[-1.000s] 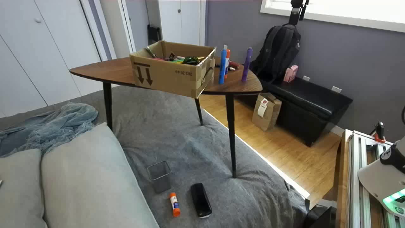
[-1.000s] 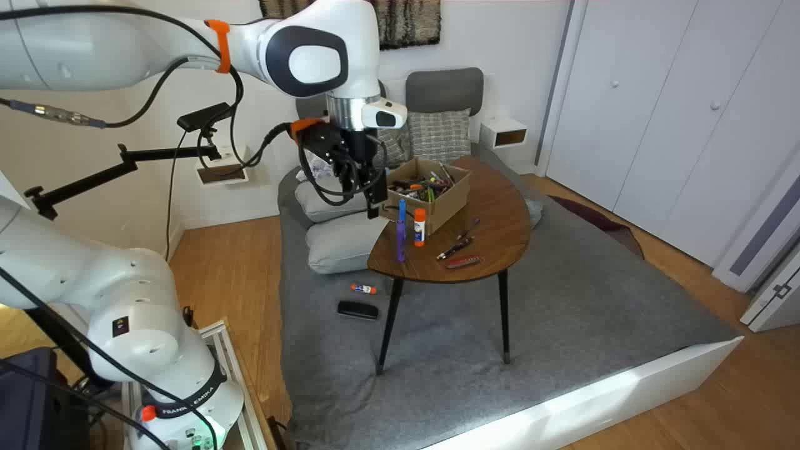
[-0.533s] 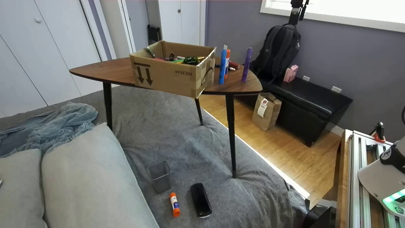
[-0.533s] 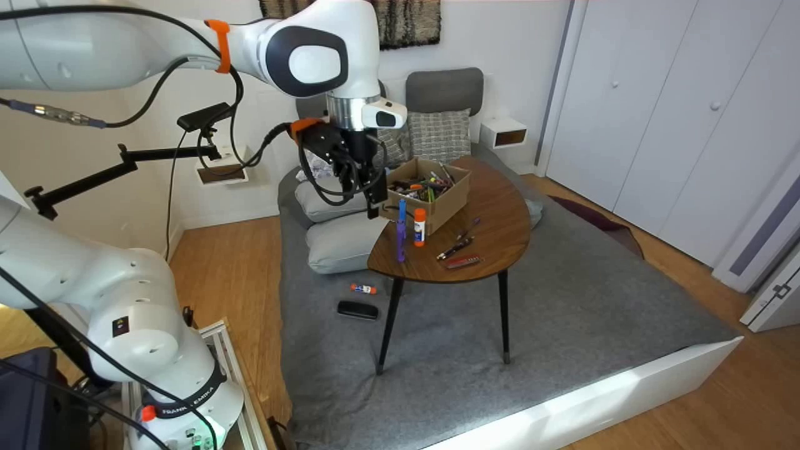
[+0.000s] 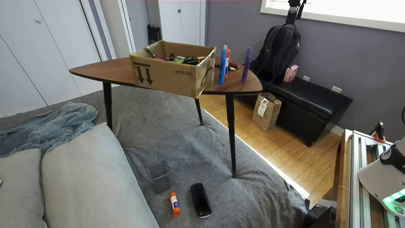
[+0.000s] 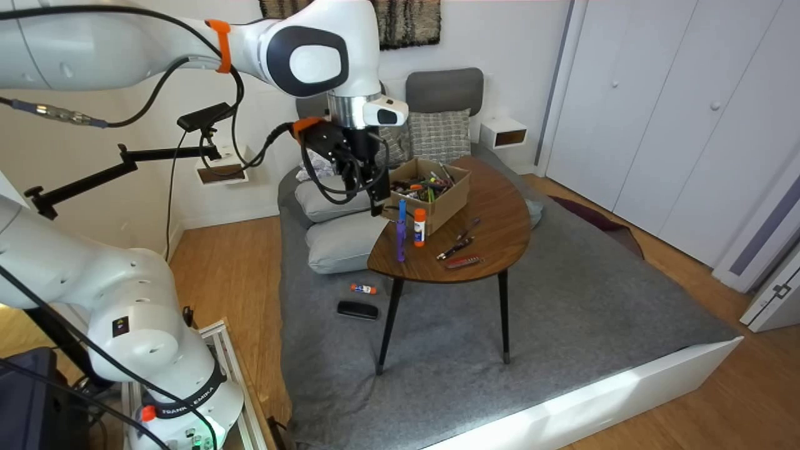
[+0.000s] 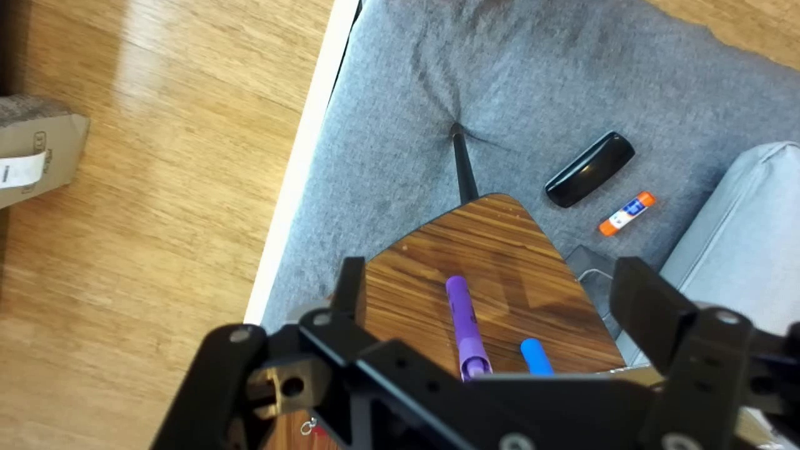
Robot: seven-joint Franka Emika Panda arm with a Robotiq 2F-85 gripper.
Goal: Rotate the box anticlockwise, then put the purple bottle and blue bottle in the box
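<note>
Box point(image 5: 164, 76) sits lower than the empty, wide-spread pincer point(image 7: 494, 289); turning it well probably means slow, sideways pressure, clear of the upright purple bottle point(image 7: 464, 319) below.

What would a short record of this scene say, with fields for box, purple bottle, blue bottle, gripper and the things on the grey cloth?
box: cardboard, open-topped, holding assorted items; one corner seems to overhang the table
purple bottle: standing on the table, outside the box
blue bottle: standing on the table, outside the box
gripper: open, holding nothing
on the grey cloth: black case, glue stick, mesh cup
</note>
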